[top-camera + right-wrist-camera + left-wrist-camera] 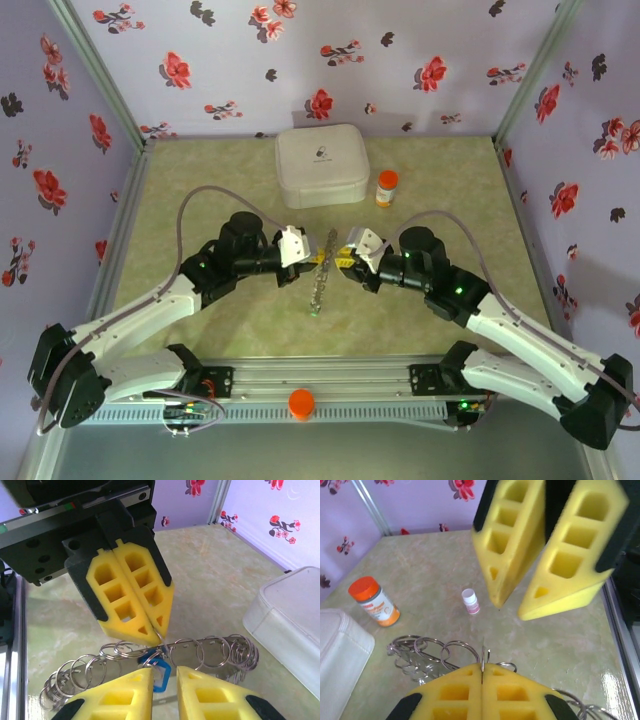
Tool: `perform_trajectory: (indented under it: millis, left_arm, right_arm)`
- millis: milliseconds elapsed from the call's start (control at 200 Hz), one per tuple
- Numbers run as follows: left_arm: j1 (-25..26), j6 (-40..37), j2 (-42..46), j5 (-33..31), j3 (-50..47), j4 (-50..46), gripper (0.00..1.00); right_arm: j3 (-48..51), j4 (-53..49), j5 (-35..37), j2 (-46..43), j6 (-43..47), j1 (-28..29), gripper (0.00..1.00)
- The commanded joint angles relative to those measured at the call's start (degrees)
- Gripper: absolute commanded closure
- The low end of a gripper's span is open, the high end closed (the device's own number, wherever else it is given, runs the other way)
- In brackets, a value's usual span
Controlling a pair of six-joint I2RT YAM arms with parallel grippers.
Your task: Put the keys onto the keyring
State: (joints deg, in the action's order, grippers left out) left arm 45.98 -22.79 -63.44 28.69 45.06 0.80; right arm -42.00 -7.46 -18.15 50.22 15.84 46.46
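Note:
The keyring (210,652) is a floppy row of thin metal rings held up above the table, also seen from above (320,275). My left gripper (482,666) is shut on one thin ring wire of it, and the right wrist view shows its yellow tips (160,632) pinching that ring. A key with a blue plastic tag (159,676) hangs at that ring. My right gripper (165,674) stands open just in front of the blue tag, with a clear gap between its fingers. From above, the two grippers (305,255) (345,258) face each other over the rings.
A white square case (320,165) stands at the back, with an orange-capped pill bottle (386,187) to its right. A small white bottle stands on the table beyond the rings. Floral walls close off three sides.

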Motion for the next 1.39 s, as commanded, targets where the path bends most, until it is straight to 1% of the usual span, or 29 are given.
perform_trajectory:
  millis: [0,230,350,485,595,720,1005,1110,1235,1330,1350,1390]
  left_arm:
    - [0.5,-3.5,2.3,4.1,-1.7,5.8,1.00]
    - [0.6,-2.8,3.1,5.9,-3.0,8.6,1.00]
    - [0.5,-2.4,3.0,6.2,-3.2,9.4,1.00]
    - [0.5,-2.3,2.9,6.9,-3.4,9.4,1.00]
    - [0.5,-2.6,3.1,7.5,-3.4,8.9,1.00]
    - [0.5,-2.9,3.2,7.8,-3.4,8.6,1.00]
    - [0.5,-2.9,3.3,8.2,-3.4,8.8,1.00]
    - [0.5,-3.2,3.4,8.1,-3.4,8.6,1.00]
    - [0.5,-3.7,3.7,8.2,-3.5,8.5,1.00]
    - [0.5,-4.4,3.8,7.3,-3.6,7.7,1.00]
    - [0.5,-4.4,3.9,7.0,-3.5,7.3,0.97]
    - [0.5,-4.9,4.2,6.2,-3.4,6.4,0.82]
  right_arm:
    - [1.0,2.4,-2.8,0.3,-0.9,-0.4,0.83]
    - [1.1,3.5,-3.4,1.6,0.5,-0.4,0.84]
    - [0.6,2.8,-5.9,2.3,0.3,-0.3,0.79]
    - [0.2,2.4,-6.3,2.9,0.2,-0.4,0.79]
    - [0.3,3.0,-5.7,2.9,0.2,-0.4,0.82]
    - [0.3,3.1,-5.9,2.8,0.2,-0.4,0.83]
    - [0.1,4.8,-8.7,3.4,-1.4,-0.4,0.87]
    - [-0.1,5.1,-9.7,3.9,-1.8,-0.3,0.90]
    - [-0.2,4.8,-10.4,4.3,-1.8,-0.4,0.99]
    - [-0.9,3.3,-10.6,4.4,-1.0,-0.4,1.00]
    - [-1.2,2.8,-10.5,4.4,-0.7,-0.4,1.00]
    - [-1.8,1.5,-10.3,4.5,0.1,-0.4,1.00]
